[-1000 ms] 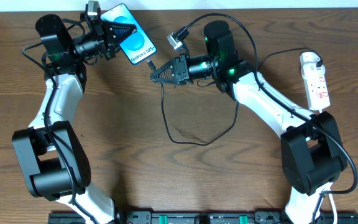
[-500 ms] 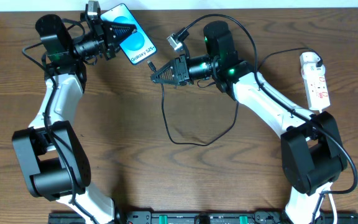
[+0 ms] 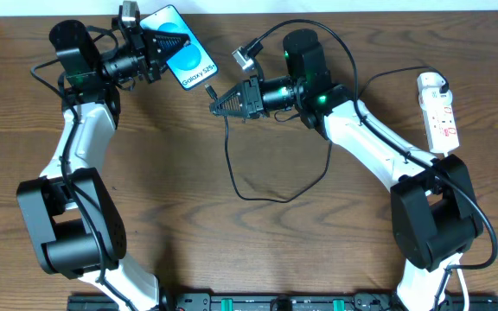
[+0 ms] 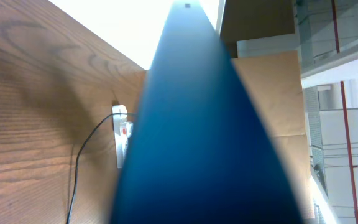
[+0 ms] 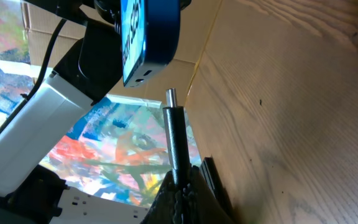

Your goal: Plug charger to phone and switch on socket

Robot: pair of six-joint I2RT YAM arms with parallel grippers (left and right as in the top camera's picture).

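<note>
Overhead: L arm [image 3: 80,147] runs up the left side of frame, elbow bent, wrist turned toward centre. L gripper [image 3: 164,43] is clamped on the phone [image 3: 188,59], which sits tilted at top centre-left w/ screen up. R arm [image 3: 370,138] stretches from lower right to top centre, wrist horizontal. R gripper [image 3: 216,104] points left, pinching the charger [image 3: 228,160] near its plug. Cable loops down mid-frame. Socket [image 3: 439,111] lies at right edge on the table [image 3: 188,250], well apart from both.

L wrist: phone [image 4: 197,137] fills centre as a blurred blue wedge; socket [image 4: 119,146] far off, mid-left.

R wrist: fingers [image 5: 176,202] at bottom centre squeeze the plug stem. Metal tip stands upright, just short of the phone's bottom edge, not touching.
</note>
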